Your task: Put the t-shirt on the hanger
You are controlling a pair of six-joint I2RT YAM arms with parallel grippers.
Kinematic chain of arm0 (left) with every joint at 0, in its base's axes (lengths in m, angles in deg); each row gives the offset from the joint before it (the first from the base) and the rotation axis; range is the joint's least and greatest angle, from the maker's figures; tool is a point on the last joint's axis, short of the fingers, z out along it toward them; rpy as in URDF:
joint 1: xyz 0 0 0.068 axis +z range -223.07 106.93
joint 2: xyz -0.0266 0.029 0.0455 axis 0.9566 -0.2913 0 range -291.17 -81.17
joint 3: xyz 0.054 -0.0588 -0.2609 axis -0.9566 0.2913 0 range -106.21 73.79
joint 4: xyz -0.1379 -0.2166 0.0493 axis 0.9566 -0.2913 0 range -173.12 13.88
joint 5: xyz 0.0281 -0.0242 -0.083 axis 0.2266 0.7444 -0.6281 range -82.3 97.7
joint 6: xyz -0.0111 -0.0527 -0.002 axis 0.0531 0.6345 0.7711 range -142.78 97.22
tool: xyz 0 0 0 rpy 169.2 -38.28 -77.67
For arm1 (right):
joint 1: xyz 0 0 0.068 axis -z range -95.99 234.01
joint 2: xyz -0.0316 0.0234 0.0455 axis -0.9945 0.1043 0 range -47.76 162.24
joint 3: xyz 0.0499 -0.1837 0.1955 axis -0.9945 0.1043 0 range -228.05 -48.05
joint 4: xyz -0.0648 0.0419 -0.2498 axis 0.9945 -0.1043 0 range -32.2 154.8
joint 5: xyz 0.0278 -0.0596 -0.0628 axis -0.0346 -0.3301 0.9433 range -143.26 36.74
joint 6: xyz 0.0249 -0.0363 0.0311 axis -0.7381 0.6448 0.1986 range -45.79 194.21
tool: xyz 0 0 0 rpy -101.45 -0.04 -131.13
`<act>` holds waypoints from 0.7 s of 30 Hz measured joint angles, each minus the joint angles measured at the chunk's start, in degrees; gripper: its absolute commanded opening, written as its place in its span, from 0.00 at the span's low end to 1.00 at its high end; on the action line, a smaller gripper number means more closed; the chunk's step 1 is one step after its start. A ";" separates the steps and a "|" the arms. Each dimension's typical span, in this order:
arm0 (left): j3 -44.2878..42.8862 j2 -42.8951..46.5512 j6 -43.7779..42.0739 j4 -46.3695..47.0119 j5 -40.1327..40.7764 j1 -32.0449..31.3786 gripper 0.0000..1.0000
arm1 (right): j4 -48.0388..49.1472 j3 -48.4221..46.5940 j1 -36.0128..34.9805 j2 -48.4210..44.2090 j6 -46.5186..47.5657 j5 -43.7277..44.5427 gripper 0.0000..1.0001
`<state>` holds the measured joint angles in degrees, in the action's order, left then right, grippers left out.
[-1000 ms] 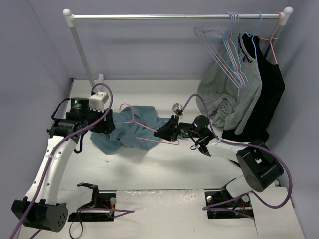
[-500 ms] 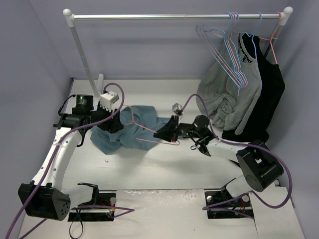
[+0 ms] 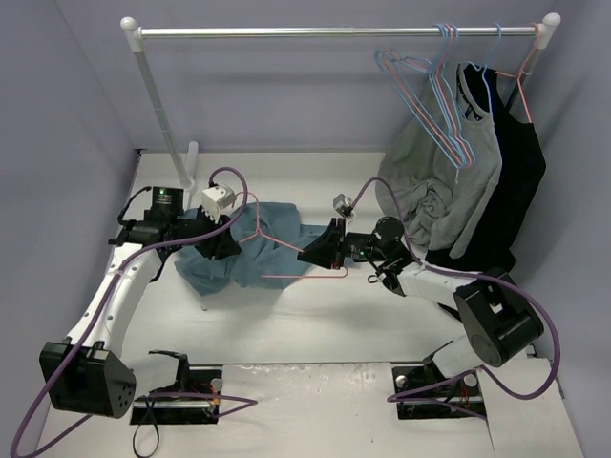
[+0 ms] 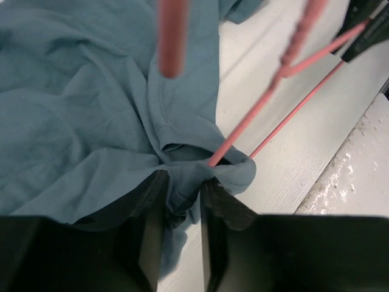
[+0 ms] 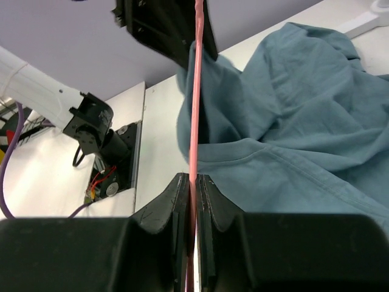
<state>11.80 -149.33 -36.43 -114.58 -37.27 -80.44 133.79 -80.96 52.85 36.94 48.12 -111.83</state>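
Since the cloth has to be worked over the wire, each arm takes one half of the job. Nearest is bare table (image 3: 286, 324) ahead of the bases. The right gripper (image 5: 193, 182) is clamped tight on the hanger (image 5: 196, 91) at its right end, holding the pink frame low over the table, probably as a steady target. The left gripper (image 4: 182, 201) has its fingers drawn nearly together on a bunched fold of the t-shirt (image 4: 79, 103), just where one wire end pokes into the cloth. That grip looks meant to drag fabric along that arm of the hanger. The t-shirt lies crumpled on the table between the two arms, beneath the hanger's left half, and I judge it barely threaded. Farthest back, well apart, a rail (image 3: 334, 31) carries a grey shirt (image 3: 430, 191), a black garment (image 3: 520, 162) and light-blue hangers (image 3: 444, 105).
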 measured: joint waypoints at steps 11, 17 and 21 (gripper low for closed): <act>0.00 0.79 0.26 1.84 -5.03 0.42 0.21 | -0.44 -1.09 2.29 -0.33 -0.50 -2.27 0.00; -0.26 1.70 1.75 2.58 -7.85 0.76 0.26 | -0.48 -1.88 2.60 -1.14 -0.50 -3.39 0.00; -1.01 1.68 3.34 3.15 -9.77 1.05 0.27 | -0.46 -2.58 2.62 -1.16 -0.50 -3.96 0.00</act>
<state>10.79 -147.65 -33.09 -111.43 -47.04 -79.39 133.33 -83.53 55.48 35.78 47.62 -115.78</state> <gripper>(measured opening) 0.267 0.086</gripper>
